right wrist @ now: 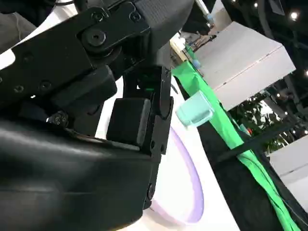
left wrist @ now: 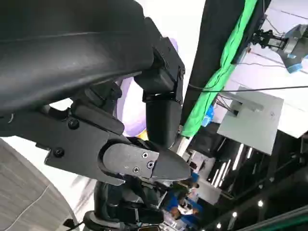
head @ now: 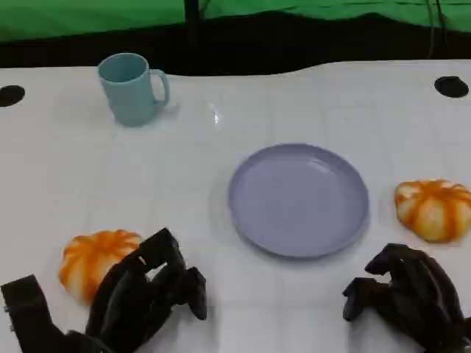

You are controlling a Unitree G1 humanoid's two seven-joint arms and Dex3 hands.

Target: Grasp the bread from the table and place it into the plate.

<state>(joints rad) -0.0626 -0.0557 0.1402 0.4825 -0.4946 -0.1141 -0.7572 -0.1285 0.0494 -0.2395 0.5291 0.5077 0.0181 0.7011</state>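
Two orange-striped bread rolls lie on the white table: one bread [head: 94, 262] at the front left, the other bread [head: 436, 209] at the right edge. The lavender plate [head: 298, 198] sits between them with nothing on it; its rim also shows as the plate [right wrist: 186, 179] in the right wrist view. My left hand [head: 149, 294] hovers just right of the left bread, its fingers apart and holding nothing. Below the right bread, my right hand [head: 406, 296] hangs loosely curled, holding nothing and apart from the roll.
A teal mug [head: 132, 88] stands at the back left, seen too as the mug [right wrist: 195, 109]. Black round holes [head: 451, 86] mark the table's far corners. A green backdrop hangs behind the table's far edge.
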